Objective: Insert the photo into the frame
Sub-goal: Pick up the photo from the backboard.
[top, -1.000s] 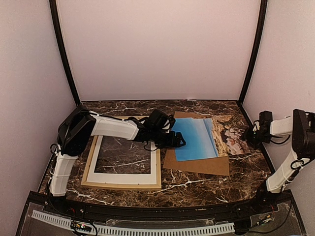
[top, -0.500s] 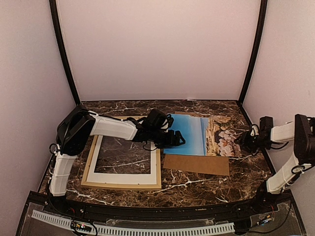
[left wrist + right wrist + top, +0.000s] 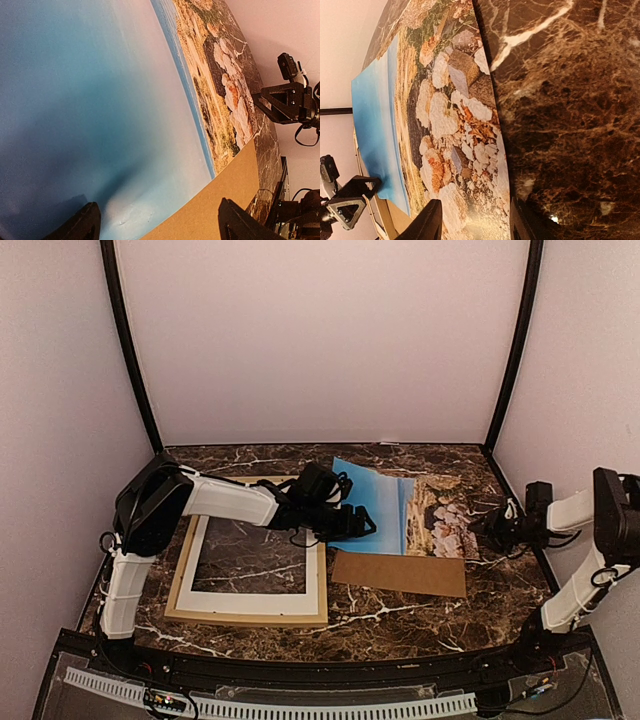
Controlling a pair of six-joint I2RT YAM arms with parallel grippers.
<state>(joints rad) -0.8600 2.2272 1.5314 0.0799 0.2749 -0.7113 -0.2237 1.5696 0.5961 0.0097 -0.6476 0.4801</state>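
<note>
The photo (image 3: 405,512), a beach print with blue sky and pale rocks, lies bowed over the brown backing board (image 3: 400,573), right of the frame (image 3: 245,619). My left gripper (image 3: 362,527) hovers open over the photo's blue end. In the left wrist view its fingers (image 3: 82,225) stand wide apart above the photo (image 3: 100,100) and the board (image 3: 225,190). My right gripper (image 3: 497,529) is at the photo's rocky right edge. In the right wrist view it (image 3: 475,222) is open, straddling that edge of the photo (image 3: 445,115), one finger over the print, the other over the marble.
A white mat (image 3: 250,600) lies inside the light wood frame on the dark marble table (image 3: 400,625). Pale walls and black corner posts (image 3: 510,350) close the back and sides. Each arm shows in the other's wrist view.
The photo has slid back and left, baring more of the backing board, and its left end has risen. My right gripper moved toward the photo's edge and its jaws narrowed. The left arm barely moved.
</note>
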